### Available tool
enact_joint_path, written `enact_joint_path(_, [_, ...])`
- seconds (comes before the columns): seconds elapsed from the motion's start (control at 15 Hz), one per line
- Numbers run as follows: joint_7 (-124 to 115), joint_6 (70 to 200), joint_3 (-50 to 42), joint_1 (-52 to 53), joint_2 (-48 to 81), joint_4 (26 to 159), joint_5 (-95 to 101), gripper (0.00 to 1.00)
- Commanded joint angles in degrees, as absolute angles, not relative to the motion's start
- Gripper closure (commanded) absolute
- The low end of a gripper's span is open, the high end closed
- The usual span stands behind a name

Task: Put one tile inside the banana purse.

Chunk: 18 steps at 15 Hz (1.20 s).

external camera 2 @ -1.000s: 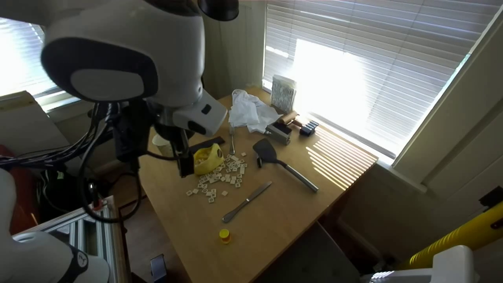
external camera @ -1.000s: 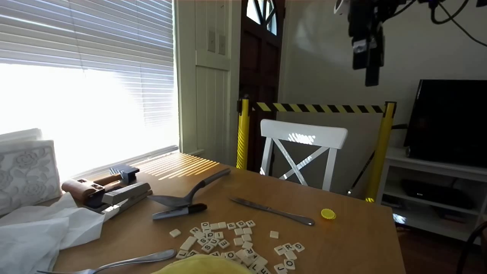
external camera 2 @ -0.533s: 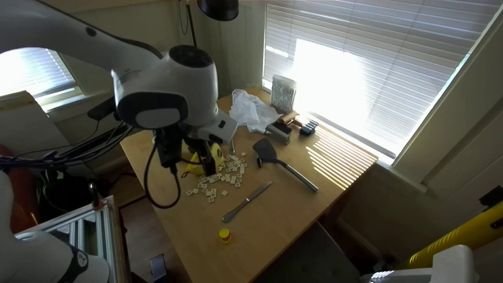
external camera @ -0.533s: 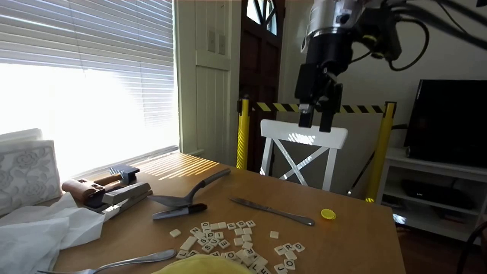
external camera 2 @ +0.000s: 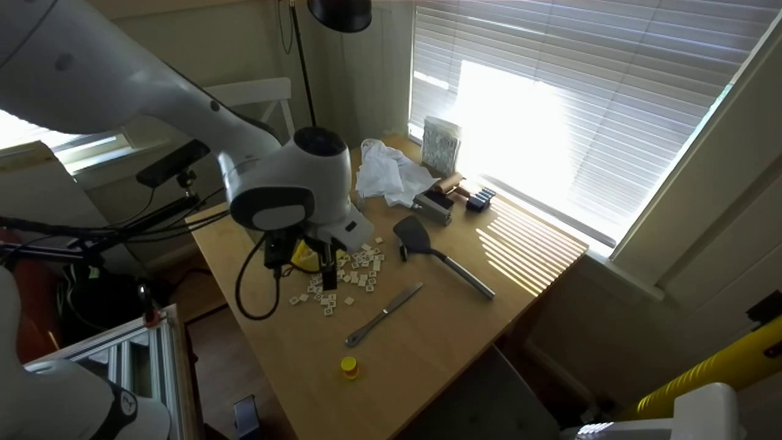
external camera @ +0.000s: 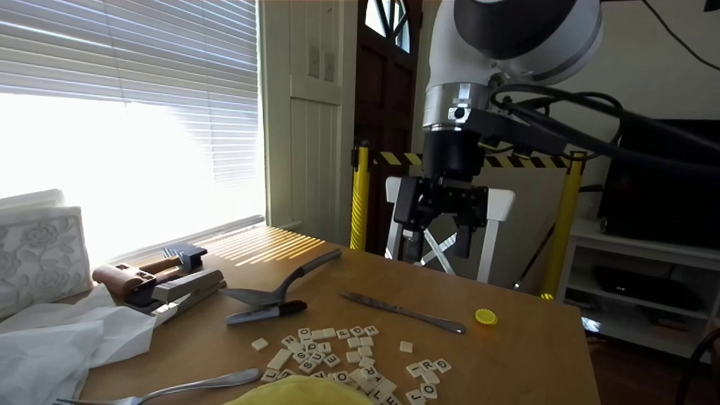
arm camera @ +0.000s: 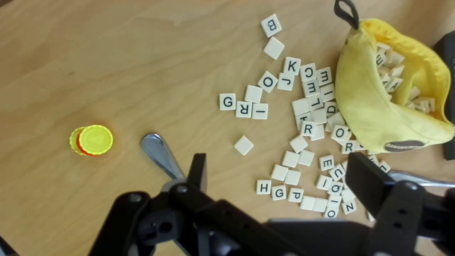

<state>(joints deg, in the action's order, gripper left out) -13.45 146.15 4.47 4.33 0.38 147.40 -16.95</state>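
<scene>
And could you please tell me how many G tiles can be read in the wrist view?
2: the first G is the leftmost tile; the second G lies between H and P. More may be hidden face down or in the purse.

We are seeing: banana purse [arm camera: 369, 106], pale yellow, dark label [arm camera: 404, 145]; tiles [arm camera: 308, 128], ivory, many black-lettered; fingers [arm camera: 368, 179], black; worktop [arm camera: 117, 71], tan, wood-grained; round piece [arm camera: 95, 139], yellow and red; barrier tape [external camera: 396, 158], yellow-and-black striped; panel [external camera: 42, 253], white, floral-patterned.
</scene>
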Motion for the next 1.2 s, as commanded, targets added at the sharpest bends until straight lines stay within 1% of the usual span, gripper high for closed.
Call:
enact_joint_path(0.0, [-13.5,146.0,4.4,4.3,0.2,147.3,-16.9,0.00])
enact_joint_path(0.27, [-13.5,145.9,4.3,4.2,-0.5,147.3,-16.9,0.00])
enact_joint_path(0.67, [-18.0,153.8,5.8,5.8,11.3,142.1,-17.7,0.00])
enact_joint_path(1.13, [-21.1,155.2,6.3,8.1,21.9,135.1,-17.1,0.00])
